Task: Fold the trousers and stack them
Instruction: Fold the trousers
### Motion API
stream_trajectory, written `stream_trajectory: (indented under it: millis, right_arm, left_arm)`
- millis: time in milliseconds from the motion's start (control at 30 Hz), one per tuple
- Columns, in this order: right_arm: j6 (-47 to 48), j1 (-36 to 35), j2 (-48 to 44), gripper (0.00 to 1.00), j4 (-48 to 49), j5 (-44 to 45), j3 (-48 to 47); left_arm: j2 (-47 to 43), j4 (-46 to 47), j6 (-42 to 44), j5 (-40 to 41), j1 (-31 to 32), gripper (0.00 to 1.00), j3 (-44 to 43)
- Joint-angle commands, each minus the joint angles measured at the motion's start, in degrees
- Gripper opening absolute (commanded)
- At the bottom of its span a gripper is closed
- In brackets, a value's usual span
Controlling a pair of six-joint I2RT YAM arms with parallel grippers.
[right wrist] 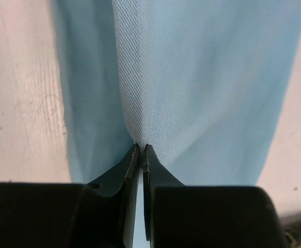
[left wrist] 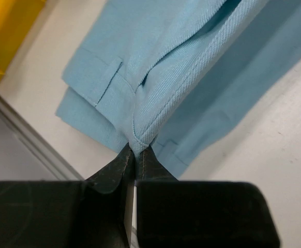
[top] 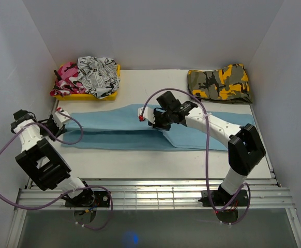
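The light-blue trousers [top: 119, 126] lie lengthwise across the middle of the table, one leg over the other. My left gripper [top: 59, 124] is at their left end, shut on a corner of the waistband [left wrist: 140, 137], which is lifted off the table. My right gripper [top: 151, 120] is near the middle of the upper layer's front edge, shut on a pinch of the upper cloth layer [right wrist: 140, 139]; the lower layer lies flat below it. The trousers fill both wrist views [left wrist: 192, 67] [right wrist: 202, 77].
A yellow tray [top: 104, 93] with a pink camouflage garment [top: 65, 77] and a grey printed garment [top: 96, 70] stands at the back left. A folded orange-and-grey camouflage garment [top: 220, 82] lies at the back right. White walls close in on three sides.
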State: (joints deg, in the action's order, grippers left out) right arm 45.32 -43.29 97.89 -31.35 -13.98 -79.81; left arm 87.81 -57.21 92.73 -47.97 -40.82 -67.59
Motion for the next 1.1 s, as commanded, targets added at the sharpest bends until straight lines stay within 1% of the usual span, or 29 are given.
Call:
stream_trajectory:
  millis: [0, 67, 167, 267, 300, 367, 467, 533, 633, 667, 700, 800, 833, 867, 900, 933, 967, 1000, 1033, 1067]
  right_arm:
    - [2.0, 0.7, -0.9, 0.08, -2.6, -0.4, 5.9]
    - [2.1, 0.7, -0.1, 0.08, 0.2, -0.3, 10.5]
    - [1.9, 0.7, 2.9, 0.08, 1.6, -1.0, 12.7]
    - [0.9, 0.0, 5.9, 0.08, 2.4, -2.1, 12.2]
    - [0.5, -0.2, 6.7, 0.08, 2.8, -2.4, 11.9]
    - [0.3, -0.9, 8.7, 0.08, 2.0, -2.9, 10.0]
    - [0.1, -2.5, 9.4, 0.08, 0.6, -4.2, 9.4]
    - [-0.1, -3.6, 9.3, 0.08, -0.7, -5.4, 9.6]
    - [-0.8, -6.3, 8.1, 0.08, -1.2, -7.4, 11.3]
    - [-0.9, -7.4, 7.9, 0.08, -1.3, -7.9, 11.6]
    - [-1.1, -7.9, 7.8, 0.08, -1.5, -8.7, 12.0]
    - [-2.8, -8.5, 7.5, 0.08, -1.1, -10.0, 12.7]
    - [-3.1, -8.5, 8.0, 0.08, -1.0, -10.0, 12.6]
    - [-3.5, -8.5, 8.3, 0.09, -0.8, -9.7, 12.5]
    - [-3.7, -8.5, 8.5, 0.12, -0.8, -9.2, 12.4]
    - [-3.6, -8.5, 8.5, 0.17, -0.8, -9.1, 12.3]
    - [-3.7, -8.5, 8.2, 0.33, -1.0, -9.0, 12.3]
    - [-4.2, -8.4, 7.8, 0.38, -1.2, -9.5, 12.1]
    - [-4.4, -8.2, 6.5, 0.43, -1.4, -10.0, 11.7]
    - [-4.8, -7.5, 5.7, 0.53, -1.7, -10.7, 11.3]
  left_arm:
    - [-1.5, -0.1, 6.5, 4.6, -0.8, 0.00, 7.0]
    - [0.0, 1.0, 7.3, 8.8, -0.9, 0.00, 11.7]
    - [3.7, 6.8, 5.5, 14.0, -1.2, 0.00, 16.2]
    - [8.0, 10.6, 4.3, 17.1, -1.5, 0.00, 17.8]
    - [8.9, 12.7, 2.7, 17.8, -1.5, 0.00, 17.8]
    - [11.1, 13.4, 1.7, 19.0, -1.5, 0.00, 16.8]
    - [12.1, 13.9, 1.8, 20.5, -2.4, 0.00, 16.1]
    - [12.2, 14.8, 2.8, 20.8, -3.1, 0.00, 15.6]
    - [13.1, 15.0, 1.4, 19.5, -4.1, 0.00, 12.5]
    - [13.3, 14.2, 1.4, 18.8, -4.5, 0.00, 11.4]
    - [13.4, 11.3, 1.8, 16.4, -4.8, 0.00, 9.2]
    - [11.3, 7.8, 4.3, 11.9, -6.1, 0.00, 8.0]
    - [9.2, 7.6, 4.3, 9.8, -6.2, 0.04, 8.3]
    - [8.3, 7.6, 4.7, 9.2, -6.2, 0.09, 8.6]
    - [7.4, 7.4, 5.5, 8.9, -6.2, 0.23, 9.1]
    - [5.6, 7.1, 5.5, 7.9, -6.2, 0.27, 9.0]
    - [5.2, 6.3, 5.5, 7.2, -6.5, 0.33, 8.4]
    - [4.9, 3.5, 5.1, 5.9, -6.8, 0.38, 7.1]
    - [5.2, 1.4, 4.7, 4.0, -7.3, 0.50, 5.4]
    - [5.6, -3.0, 4.0, 0.1, -8.1, 0.59, 0.8]
